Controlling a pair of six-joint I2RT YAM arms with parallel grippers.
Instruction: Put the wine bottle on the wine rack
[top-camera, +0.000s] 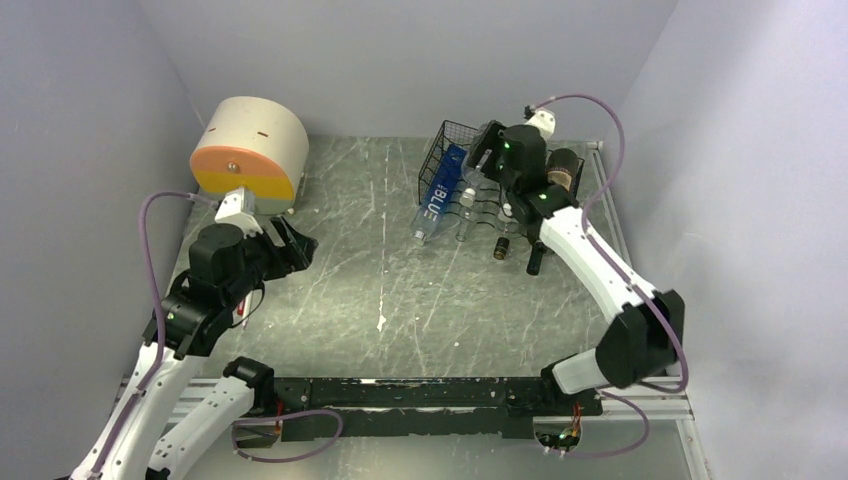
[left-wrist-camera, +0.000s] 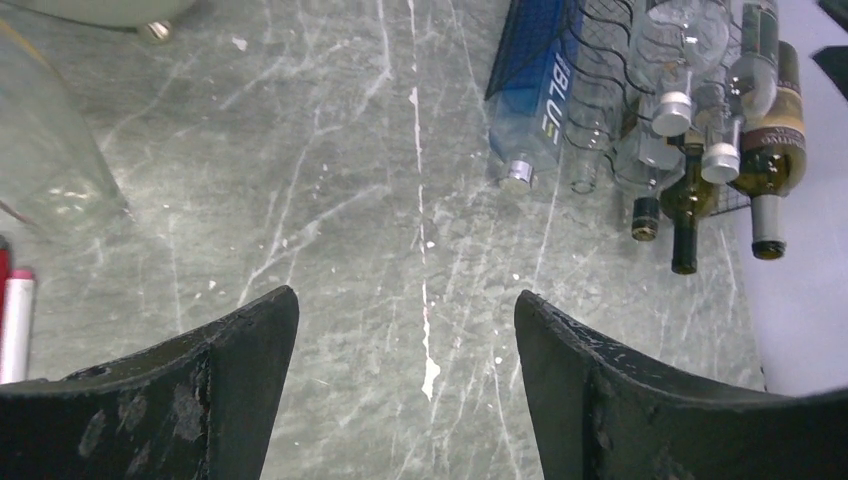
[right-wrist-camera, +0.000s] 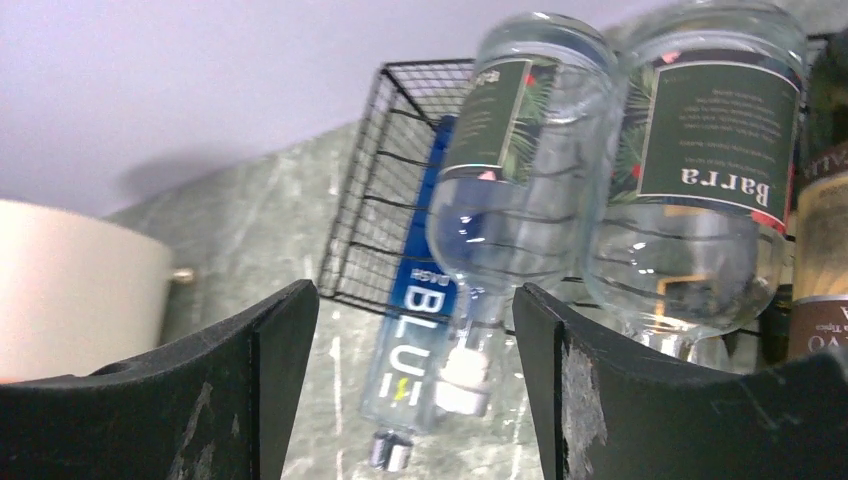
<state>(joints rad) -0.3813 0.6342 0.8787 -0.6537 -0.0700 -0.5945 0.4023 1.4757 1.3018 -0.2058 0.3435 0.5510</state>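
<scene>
The black wire wine rack (top-camera: 445, 165) stands at the back right and holds several bottles lying down: a blue bottle (top-camera: 437, 200), clear bottles (top-camera: 468, 205) and dark wine bottles (top-camera: 560, 170). My right gripper (top-camera: 483, 150) hovers over the rack, open and empty. In the right wrist view its jaws (right-wrist-camera: 415, 288) stand wide apart just above a clear bottle with a dark label (right-wrist-camera: 510, 170), beside a second one (right-wrist-camera: 700, 180), the blue bottle (right-wrist-camera: 425, 330) and the rack (right-wrist-camera: 385, 200). My left gripper (top-camera: 297, 245) is open and empty over bare table (left-wrist-camera: 405, 293).
A beige drum with an orange face (top-camera: 250, 150) stands at the back left. A clear glass object (left-wrist-camera: 50, 150) and a red-and-white stick (left-wrist-camera: 15, 320) lie left of my left gripper. Walls close in on three sides. The rack and its bottles also show in the left wrist view (left-wrist-camera: 610, 60).
</scene>
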